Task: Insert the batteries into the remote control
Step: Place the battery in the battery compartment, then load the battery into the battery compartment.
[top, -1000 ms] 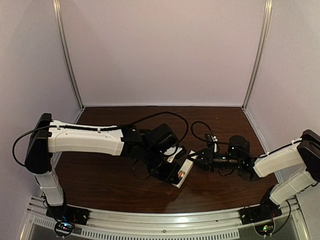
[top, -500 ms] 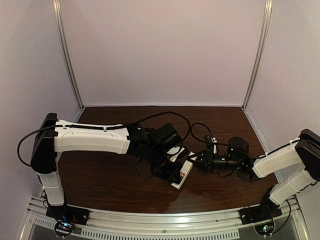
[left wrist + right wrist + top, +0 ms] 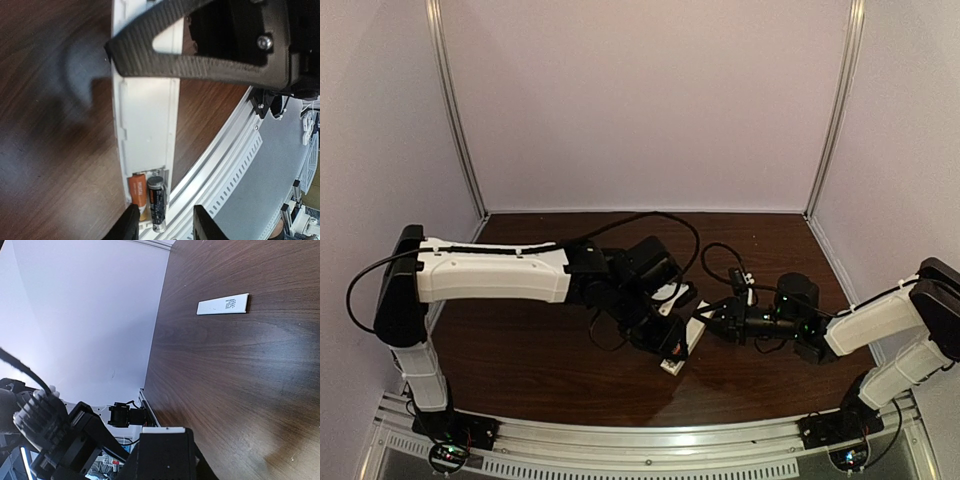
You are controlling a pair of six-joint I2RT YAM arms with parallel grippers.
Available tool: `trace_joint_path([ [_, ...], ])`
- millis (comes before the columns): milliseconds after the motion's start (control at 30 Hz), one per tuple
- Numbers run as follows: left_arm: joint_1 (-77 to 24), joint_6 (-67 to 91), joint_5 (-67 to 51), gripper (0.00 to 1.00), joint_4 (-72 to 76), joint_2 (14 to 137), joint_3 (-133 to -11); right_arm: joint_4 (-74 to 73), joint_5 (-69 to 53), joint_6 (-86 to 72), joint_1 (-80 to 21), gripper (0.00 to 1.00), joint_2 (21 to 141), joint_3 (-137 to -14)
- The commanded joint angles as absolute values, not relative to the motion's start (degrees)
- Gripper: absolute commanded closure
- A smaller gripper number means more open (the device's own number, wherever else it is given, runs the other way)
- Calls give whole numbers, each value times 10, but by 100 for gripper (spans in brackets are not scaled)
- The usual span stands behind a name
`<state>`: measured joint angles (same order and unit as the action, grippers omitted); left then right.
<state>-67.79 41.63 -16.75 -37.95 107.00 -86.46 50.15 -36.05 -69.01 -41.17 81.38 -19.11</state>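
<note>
Remote control (image 3: 147, 125) stayed put; left gripper (image 3: 166, 226) astride (jaws apart), right gripper (image 3: 709, 318) seemingly clamping it.

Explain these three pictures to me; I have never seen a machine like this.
Two white robot arms are bolted at a dark wooden table. One picture looks down from above; the others come from a camera on each wrist. The left arm has its jaws open astride a slim white plastic remote control, whose bay holds a small orange battery and a black battery. The right arm reaches the remote's far end; its grip is unclear. A flat white printed panel lies loose.
</note>
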Motion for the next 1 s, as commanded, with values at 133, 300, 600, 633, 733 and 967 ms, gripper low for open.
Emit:
trace_joint_path([
  [133, -662, 381, -118, 56, -328, 986, -822, 551, -389, -705, -415, 100, 813, -188],
  [300, -660, 335, -123, 58, -227, 906, -720, 566, -400, -709, -415, 100, 811, -189],
  [600, -657, 157, -155, 37, -48, 720, -501, 597, -435, -727, -416, 100, 818, -199],
  [633, -658, 139, -155, 37, -34, 706, -489, 598, -438, -728, -416, 100, 819, -200],
  [733, -666, 78, -166, 38, -14, 686, -475, 615, -447, -744, -417, 100, 828, -199],
  [967, -685, -20, -181, 42, -27, 711, -495, 848, -464, -893, -417, 100, 927, -179],
])
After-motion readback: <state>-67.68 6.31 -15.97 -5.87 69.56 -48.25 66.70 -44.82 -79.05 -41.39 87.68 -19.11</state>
